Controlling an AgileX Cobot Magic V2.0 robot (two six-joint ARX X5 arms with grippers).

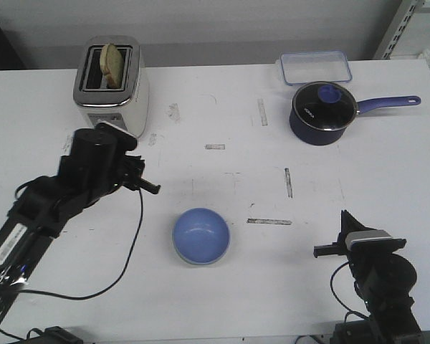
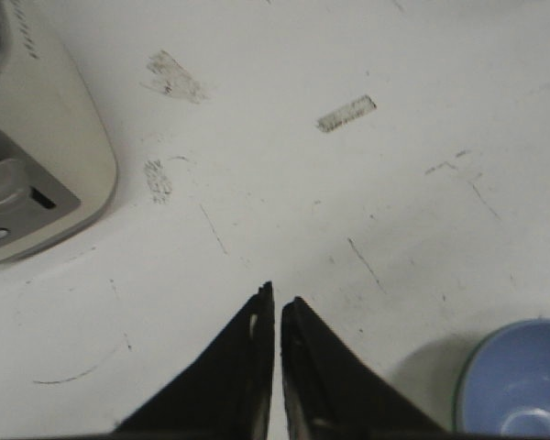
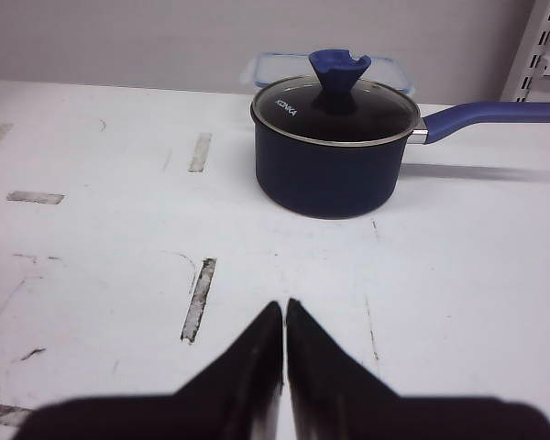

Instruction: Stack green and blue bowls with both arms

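The blue bowl (image 1: 201,235) sits upright on the white table, front centre. A thin pale green rim (image 2: 457,394) shows round its edge in the left wrist view, so the green bowl seems to lie under it, nested; the rest of the green bowl is hidden. The blue bowl also shows in the left wrist view (image 2: 522,390). My left gripper (image 1: 152,188) (image 2: 277,295) is shut and empty, above the table to the left of and behind the bowls. My right gripper (image 1: 343,218) (image 3: 285,305) is shut and empty, to the right of the bowls near the front edge.
A toaster (image 1: 111,86) with a slice of bread stands at the back left, close to my left arm. A dark navy saucepan (image 1: 322,113) with a glass lid and a clear container (image 1: 315,68) stand at the back right. Tape marks lie on the table.
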